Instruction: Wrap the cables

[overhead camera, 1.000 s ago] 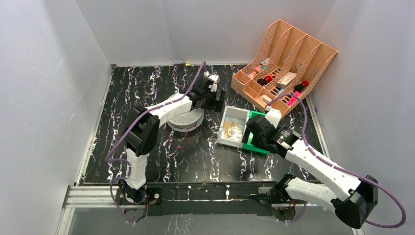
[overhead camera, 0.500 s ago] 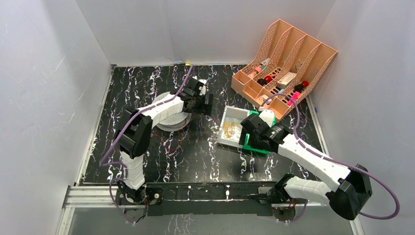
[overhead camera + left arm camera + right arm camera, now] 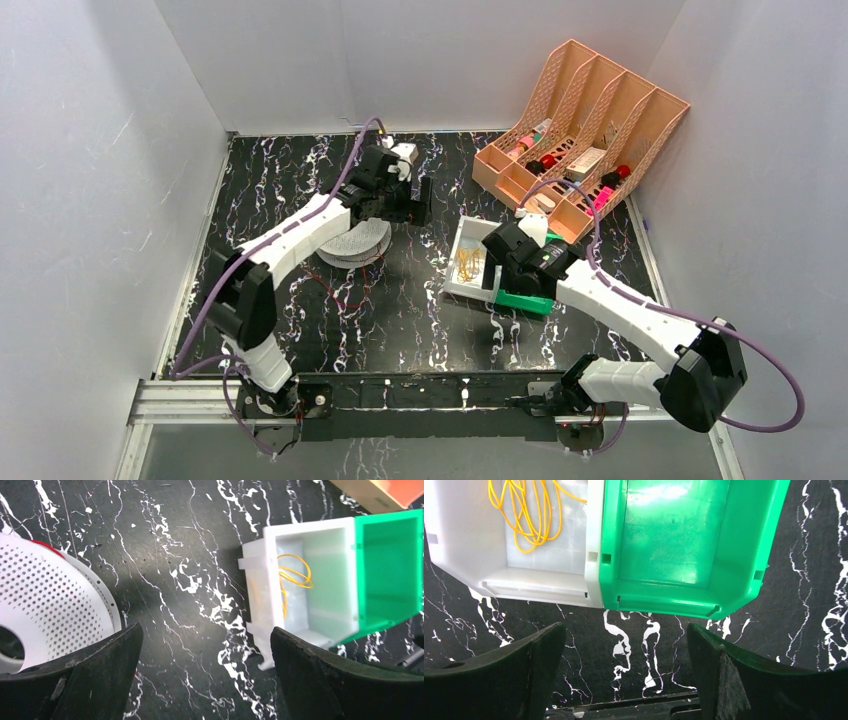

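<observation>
The red cables [image 3: 338, 293] lie in loose loops on the black marbled table, just in front of a white perforated spool [image 3: 355, 241]. In the left wrist view the spool [image 3: 50, 605] fills the left side, and a sliver of red [image 3: 48, 548] shows at its rim. My left gripper [image 3: 418, 200] hangs open to the right of the spool, holding nothing [image 3: 205, 675]. My right gripper [image 3: 500, 275] is open and empty [image 3: 626, 670] over bare table, at the near edge of the two bins.
A white bin [image 3: 462, 283] holding yellow wires [image 3: 526, 515] sits joined to an empty green bin [image 3: 684, 540] right of centre. A peach divided organizer [image 3: 580, 130] with small items leans at the back right. White walls enclose the table.
My left gripper has risen beside the spool. My right gripper has barely moved. Left jaws widened slightly.
</observation>
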